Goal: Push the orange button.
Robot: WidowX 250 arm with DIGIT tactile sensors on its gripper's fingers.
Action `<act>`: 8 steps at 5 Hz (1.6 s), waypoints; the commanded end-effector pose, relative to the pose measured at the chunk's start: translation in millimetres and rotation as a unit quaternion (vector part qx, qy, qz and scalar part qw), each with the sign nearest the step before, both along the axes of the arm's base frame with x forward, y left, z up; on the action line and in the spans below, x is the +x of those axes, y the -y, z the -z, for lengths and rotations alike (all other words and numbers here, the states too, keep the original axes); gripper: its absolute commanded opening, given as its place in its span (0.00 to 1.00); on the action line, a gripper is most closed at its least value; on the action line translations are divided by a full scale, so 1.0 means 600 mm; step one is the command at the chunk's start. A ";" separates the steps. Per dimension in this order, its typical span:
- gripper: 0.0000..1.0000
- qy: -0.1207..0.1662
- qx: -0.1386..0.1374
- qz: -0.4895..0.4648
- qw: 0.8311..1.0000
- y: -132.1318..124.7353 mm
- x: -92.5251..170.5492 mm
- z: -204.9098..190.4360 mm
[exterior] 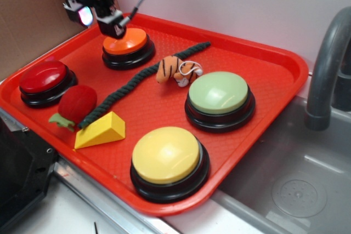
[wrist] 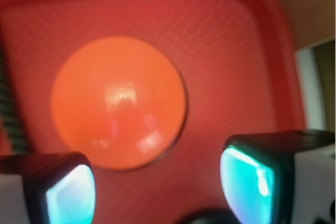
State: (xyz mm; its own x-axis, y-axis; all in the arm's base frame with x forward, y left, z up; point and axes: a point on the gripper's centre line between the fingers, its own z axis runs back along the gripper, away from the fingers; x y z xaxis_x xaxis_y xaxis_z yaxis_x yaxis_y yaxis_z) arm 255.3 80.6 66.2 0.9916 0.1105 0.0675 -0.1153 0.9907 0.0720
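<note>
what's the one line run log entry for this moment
phase: approach | gripper: open, above orange button | contact: cannot tell | tray: button at far-left corner

A plain white wall point(exterior: 247, 4) rises behind; brown cardboard point(exterior: 27, 20) stands at the left. To the right lies a steel sink point(exterior: 290, 184) (its drain visible) with a grey faucet point(exterior: 326, 64).

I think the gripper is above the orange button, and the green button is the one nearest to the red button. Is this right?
Not fully. The gripper is above the orange button, but the exterior view shows the green button on the far side of the tray from the red button. The orange button is nearest to it.
</note>
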 end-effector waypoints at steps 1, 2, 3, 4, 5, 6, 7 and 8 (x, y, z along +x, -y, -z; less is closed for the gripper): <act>1.00 0.015 -0.024 0.020 0.999 0.008 0.012 0.011; 1.00 0.012 -0.024 0.022 0.999 0.012 0.012 0.011; 1.00 0.011 -0.023 0.018 1.000 0.008 0.011 0.015; 1.00 -0.001 -0.017 0.014 1.000 0.004 0.014 0.029; 1.00 -0.009 -0.011 0.011 1.000 0.001 0.015 0.039; 1.00 0.009 -0.001 0.013 1.000 0.006 0.010 0.010; 1.00 0.031 0.001 0.015 0.999 0.017 -0.001 -0.039; 1.00 0.038 0.003 0.011 0.999 0.022 -0.015 -0.077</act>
